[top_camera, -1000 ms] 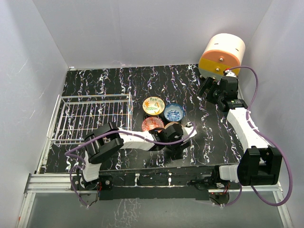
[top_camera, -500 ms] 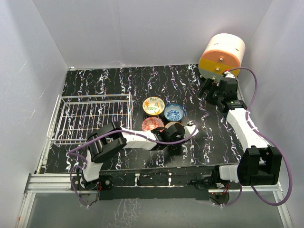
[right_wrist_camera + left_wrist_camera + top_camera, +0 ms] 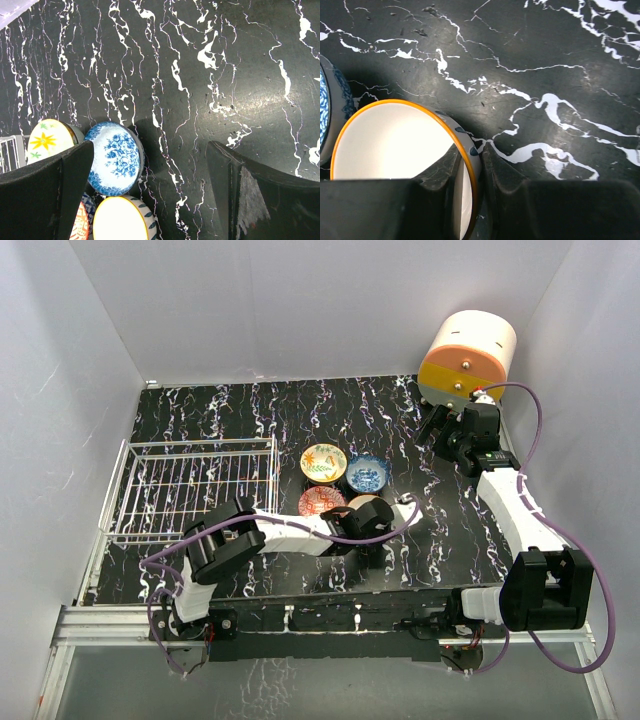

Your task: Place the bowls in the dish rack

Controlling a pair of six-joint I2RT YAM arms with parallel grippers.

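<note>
Pinching orange-rimmed bowl (image 3: 390, 142) — left tool (image 3: 471, 156), narrow

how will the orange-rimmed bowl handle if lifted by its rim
The orange-rimmed cream ceramic bowl looks rigid, so it probably won't flex. Its glazed wall seems smooth, and the jaws pinch only one edge, so it may slip or swing downward. It sits beside the blue floral bowl; a knock could chip either.

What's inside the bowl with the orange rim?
One finger of the left pincer reaches inside the orange-rimmed bowl, pinching its wall. The rest looks plain cream, with no food. The pincer covers the bowl's near part, so that is hidden.
</note>
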